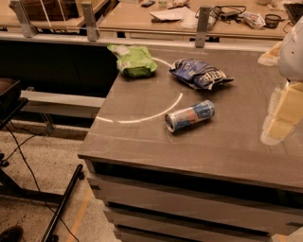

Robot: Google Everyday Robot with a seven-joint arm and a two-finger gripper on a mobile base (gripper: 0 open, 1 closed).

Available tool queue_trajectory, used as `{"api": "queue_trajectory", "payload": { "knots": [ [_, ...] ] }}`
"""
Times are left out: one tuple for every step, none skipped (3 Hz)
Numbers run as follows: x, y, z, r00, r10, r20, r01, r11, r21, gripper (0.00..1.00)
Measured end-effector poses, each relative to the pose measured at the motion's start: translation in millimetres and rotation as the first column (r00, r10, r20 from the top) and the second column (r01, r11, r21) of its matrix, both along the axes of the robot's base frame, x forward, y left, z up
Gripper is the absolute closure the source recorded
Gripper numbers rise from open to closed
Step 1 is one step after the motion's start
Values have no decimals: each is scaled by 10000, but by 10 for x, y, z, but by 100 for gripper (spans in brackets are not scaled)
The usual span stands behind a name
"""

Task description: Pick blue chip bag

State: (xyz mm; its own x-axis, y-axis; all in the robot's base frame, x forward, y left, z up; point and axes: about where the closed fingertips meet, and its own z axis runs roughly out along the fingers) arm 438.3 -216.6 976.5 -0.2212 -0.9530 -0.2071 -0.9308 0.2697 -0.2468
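The blue chip bag (200, 73) lies wrinkled on the grey table (142, 137), toward the back and right of the middle. It is dark blue foil with white lettering. My gripper (280, 117) hangs at the right edge of the view, pale and close to the camera, above the table's right side. It is to the right of the bag and nearer the front, well apart from it and touching nothing.
A light green snack bag (134, 60) lies at the table's back left. A blue-and-silver drink can (190, 116) lies on its side in front of the blue bag. A desk with cables and papers (189, 14) stands behind. The table's left edge drops to the floor.
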Motion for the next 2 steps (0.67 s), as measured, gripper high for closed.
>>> {"api": "queue_trajectory", "payload": {
  "knots": [
    [0, 0, 0, 10000, 0, 0, 0, 10000, 0, 0],
    [354, 43, -51, 9997, -194, 163, 188, 9992, 353, 0]
  ]
}}
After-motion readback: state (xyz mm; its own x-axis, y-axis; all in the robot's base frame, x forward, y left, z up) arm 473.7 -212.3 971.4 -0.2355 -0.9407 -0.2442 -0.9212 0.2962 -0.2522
